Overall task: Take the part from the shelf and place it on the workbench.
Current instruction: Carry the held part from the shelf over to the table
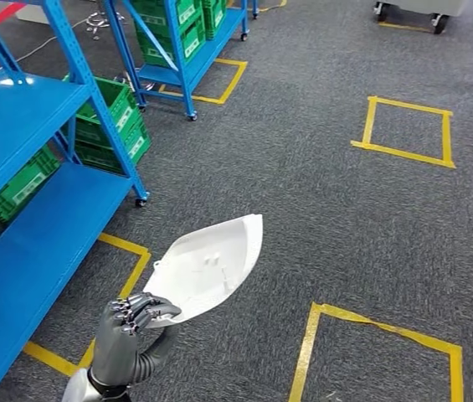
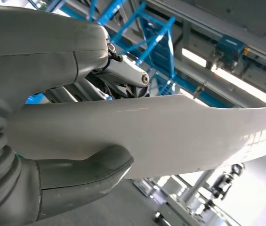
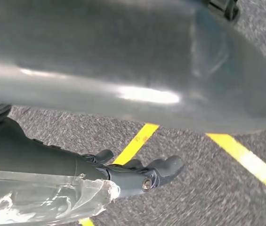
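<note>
The part (image 1: 211,264) is a white, curved, leaf-shaped shell. My left hand (image 1: 129,331) grips it by its near end and holds it above the grey carpet, its tip pointing away to the right. In the left wrist view the part (image 2: 159,132) lies between the thick grey thumb (image 2: 88,172) and the darker fingers (image 2: 124,75). My right hand (image 3: 138,174) hangs over the carpet, fingers loosely stretched out, holding nothing.
A blue shelf rack (image 1: 38,243) stands close on the left, with green crates (image 1: 110,126) behind it. A second blue rack (image 1: 182,50) stands further back. Yellow tape squares (image 1: 404,130) (image 1: 378,331) mark the carpet, and a wheeled cart (image 1: 410,10) stands far right.
</note>
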`<act>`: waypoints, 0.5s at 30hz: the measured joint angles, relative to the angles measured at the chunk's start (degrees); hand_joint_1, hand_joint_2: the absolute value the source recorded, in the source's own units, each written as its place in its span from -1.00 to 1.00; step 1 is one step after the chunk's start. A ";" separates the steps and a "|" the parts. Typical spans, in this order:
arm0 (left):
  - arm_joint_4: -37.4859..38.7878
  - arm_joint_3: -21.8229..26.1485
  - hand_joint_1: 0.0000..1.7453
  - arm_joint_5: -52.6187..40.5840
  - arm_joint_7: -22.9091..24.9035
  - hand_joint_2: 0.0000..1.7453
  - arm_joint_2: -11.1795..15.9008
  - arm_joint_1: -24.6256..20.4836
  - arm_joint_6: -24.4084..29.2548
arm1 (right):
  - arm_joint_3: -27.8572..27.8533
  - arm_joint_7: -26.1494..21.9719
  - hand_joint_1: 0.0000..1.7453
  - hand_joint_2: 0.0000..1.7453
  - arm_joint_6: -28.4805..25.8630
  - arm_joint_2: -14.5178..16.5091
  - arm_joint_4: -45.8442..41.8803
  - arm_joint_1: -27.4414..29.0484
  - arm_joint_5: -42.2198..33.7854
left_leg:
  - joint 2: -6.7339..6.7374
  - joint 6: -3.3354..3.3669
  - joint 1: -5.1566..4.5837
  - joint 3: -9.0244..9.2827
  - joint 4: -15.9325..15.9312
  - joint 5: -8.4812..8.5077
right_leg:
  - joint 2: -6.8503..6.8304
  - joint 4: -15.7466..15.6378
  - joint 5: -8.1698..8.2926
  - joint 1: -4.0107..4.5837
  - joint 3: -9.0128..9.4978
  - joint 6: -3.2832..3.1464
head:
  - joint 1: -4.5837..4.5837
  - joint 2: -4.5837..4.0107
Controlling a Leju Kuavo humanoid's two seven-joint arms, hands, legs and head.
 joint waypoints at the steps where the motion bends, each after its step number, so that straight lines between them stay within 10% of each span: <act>1: 0.11 -0.04 1.00 -0.02 0.00 1.00 0.01 0.01 0.00 | -0.01 0.01 -1.00 -1.00 -0.02 -0.01 0.00 0.07 0.04 | -0.12 0.15 0.00 -0.87 -0.87 2.38 | 0.91 0.00 -0.60 0.08 0.85 0.01 | 0.01 0.00; 4: 0.33 -0.12 1.00 -0.07 -0.01 1.00 0.01 0.06 0.01 | 0.01 0.01 -1.00 -1.00 -0.02 0.01 0.04 0.18 0.25 | -2.67 0.83 -0.01 1.37 -12.12 12.05 | 3.49 -0.06 -2.97 0.05 3.38 0.38 | 0.02 -0.01; 6: 0.44 -0.16 1.00 -0.15 -0.04 1.00 0.01 0.09 0.01 | 0.02 0.01 -1.00 -1.00 -0.03 0.05 0.09 0.09 0.40 | -4.25 1.19 -0.22 2.92 -16.94 13.13 | 4.85 -0.29 -4.19 -0.24 4.18 1.05 | 0.10 -0.02; 9: 0.53 -0.35 1.00 -0.22 -0.15 1.00 0.00 -0.16 0.02 | 0.02 -0.01 -1.00 -1.00 -0.82 0.11 0.09 0.21 0.42 | -3.01 2.07 -0.49 4.66 -18.46 11.56 | 4.49 -0.11 -4.04 -0.54 4.97 2.30 | 0.11 -0.02; 12: 0.60 -0.54 1.00 0.10 -0.19 1.00 0.11 -0.10 -0.02 | 0.02 0.10 -1.00 -1.00 -3.33 0.85 0.09 0.11 0.14 | -1.22 2.77 -0.34 6.90 -18.79 10.01 | -0.93 9.35 -4.89 -0.20 -1.17 3.17 | 0.37 -0.02; 15: 0.71 -0.69 1.00 0.29 -0.46 1.00 0.37 0.04 -0.07 | 0.03 0.22 -1.00 -1.00 -4.33 1.56 0.10 0.18 0.12 | 0.71 2.84 -0.30 9.31 -18.77 7.78 | -2.45 17.64 -9.68 -0.29 -9.69 3.53 | 0.39 -0.02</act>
